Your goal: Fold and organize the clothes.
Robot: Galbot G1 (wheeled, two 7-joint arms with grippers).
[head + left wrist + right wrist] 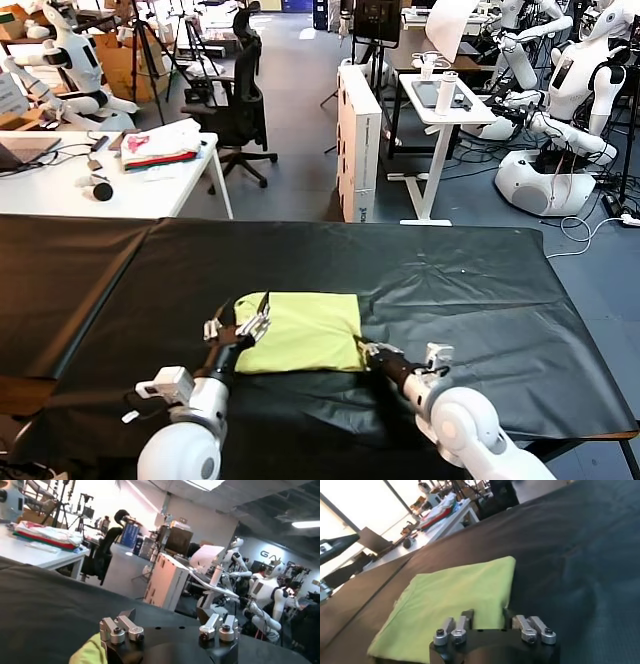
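Where the folded T-shirt's (pixel 300 332) near right corner lies on the black tabletop (pixel 480 290), the right gripper (pixel 366 351) has its fingers drawn together on the cloth's edge, pinching that corner. In the right wrist view the lime-yellow fabric runs right up under the closed fingertips (pixel 465 622). Across the shirt, the left gripper (pixel 238 325) sits at the far left corner with its fingers spread wide, over the fabric's edge and holding nothing; a bit of yellow shows beside one finger (pixel 112 630) in the left wrist view. The shirt itself lies flat as a rough rectangle in the middle of the tabletop, nearer the front edge than the far one. Beyond the far edge stands a white desk (pixel 60 190) carrying a white-pink-red cloth pile (pixel 160 145).
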